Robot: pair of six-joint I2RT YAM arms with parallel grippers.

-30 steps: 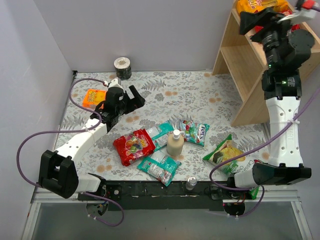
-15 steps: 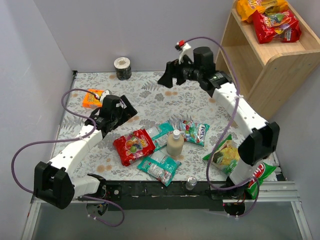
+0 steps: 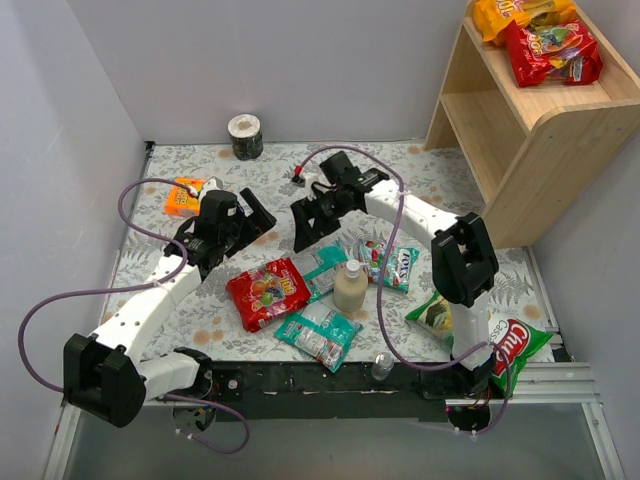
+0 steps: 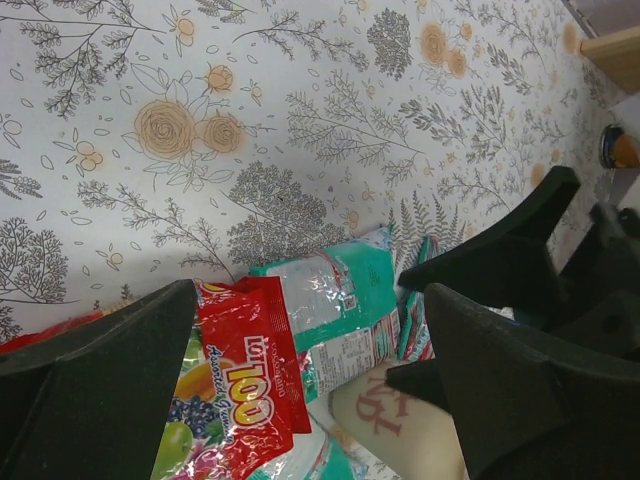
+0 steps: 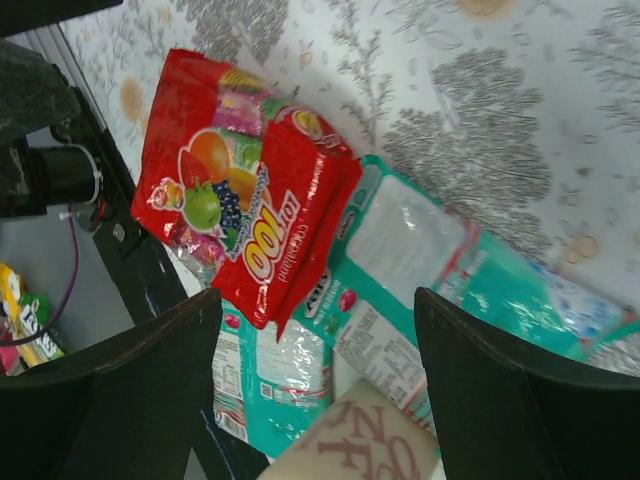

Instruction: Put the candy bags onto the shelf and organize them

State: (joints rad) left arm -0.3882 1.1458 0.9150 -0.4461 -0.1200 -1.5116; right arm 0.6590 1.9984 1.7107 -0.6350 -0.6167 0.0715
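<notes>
Left jaws and right jaws gape empty near a glossy red candy bag picturing fruit.

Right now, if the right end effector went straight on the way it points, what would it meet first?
The right end effector would probably meet the red candy bag first, at its edge; depth is unclear.

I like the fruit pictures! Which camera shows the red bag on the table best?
Right wrist view: the red bag looks big, fruit pictures clear. Top view shows the red bag whole but small. Left wrist view cuts the red bag off.
</notes>
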